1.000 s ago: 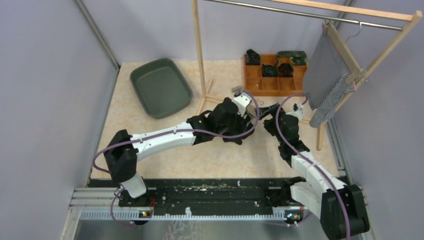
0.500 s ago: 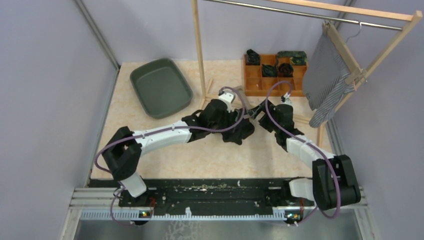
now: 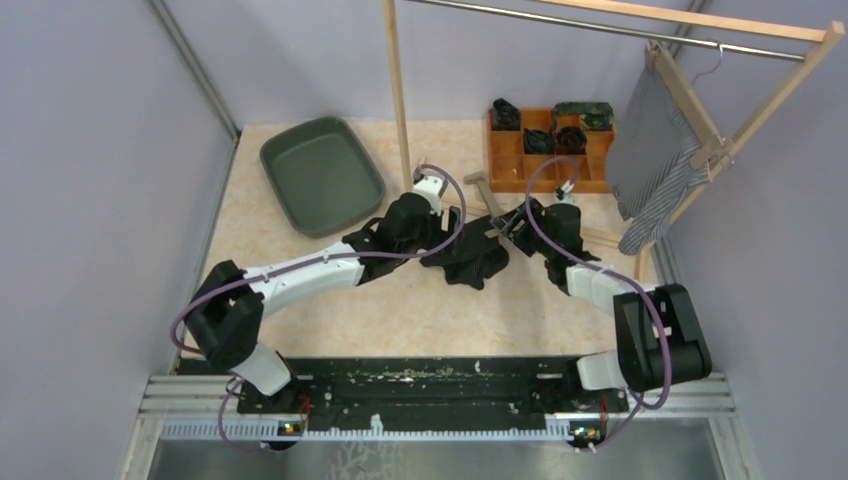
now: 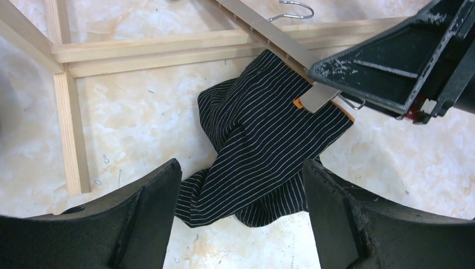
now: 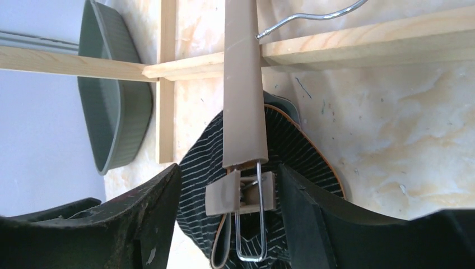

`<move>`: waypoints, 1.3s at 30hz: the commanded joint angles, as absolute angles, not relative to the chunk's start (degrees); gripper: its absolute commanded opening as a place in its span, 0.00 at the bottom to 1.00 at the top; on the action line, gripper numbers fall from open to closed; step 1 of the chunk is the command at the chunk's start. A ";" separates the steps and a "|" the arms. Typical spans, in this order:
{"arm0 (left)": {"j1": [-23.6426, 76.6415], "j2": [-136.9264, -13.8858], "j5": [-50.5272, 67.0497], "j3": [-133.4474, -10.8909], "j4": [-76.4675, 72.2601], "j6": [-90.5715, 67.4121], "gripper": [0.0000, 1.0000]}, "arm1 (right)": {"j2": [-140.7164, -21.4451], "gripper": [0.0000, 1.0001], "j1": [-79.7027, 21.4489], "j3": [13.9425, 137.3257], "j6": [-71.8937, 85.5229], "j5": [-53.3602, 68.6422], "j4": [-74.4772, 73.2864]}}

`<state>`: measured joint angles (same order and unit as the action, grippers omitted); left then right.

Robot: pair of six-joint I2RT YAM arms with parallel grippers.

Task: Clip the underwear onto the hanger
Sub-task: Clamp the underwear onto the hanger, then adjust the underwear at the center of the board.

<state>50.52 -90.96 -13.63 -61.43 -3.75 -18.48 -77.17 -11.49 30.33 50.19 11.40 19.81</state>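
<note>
The black pinstriped underwear (image 3: 470,262) with an orange waistband lies crumpled on the table. The tan hanger (image 5: 242,84) rests on it, wire hook (image 5: 313,17) pointing away. Its end clip (image 5: 241,193) sits over the waistband edge. My right gripper (image 5: 229,218) straddles that clip: the right finger touches it and the left finger stands apart, so the jaws are open. My left gripper (image 4: 241,224) hovers open above the underwear (image 4: 269,151), nothing between its fingers. In the left wrist view the clip (image 4: 319,100) shows beside the right gripper's fingers (image 4: 392,67).
A green tray (image 3: 322,175) sits at the back left. An orange wooden organizer (image 3: 548,145) with dark garments stands at the back. The wooden rack's post (image 3: 398,100) and base beams (image 4: 168,53) are close behind the underwear. A grey striped garment (image 3: 655,160) hangs at the right.
The left gripper drew back to the left, still above the underwear. The right gripper swung left onto the hanger's end clip and its jaws narrowed around it.
</note>
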 commanded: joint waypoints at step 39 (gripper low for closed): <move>44.11 -78.49 -13.36 -52.47 -4.93 -20.58 0.84 | -80.18 0.14 -12.32 57.61 61.02 13.79 33.31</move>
<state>44.80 -80.47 -13.04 -53.34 -4.10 -20.36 -78.13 -11.53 49.76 59.48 14.20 28.01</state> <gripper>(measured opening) 0.845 0.292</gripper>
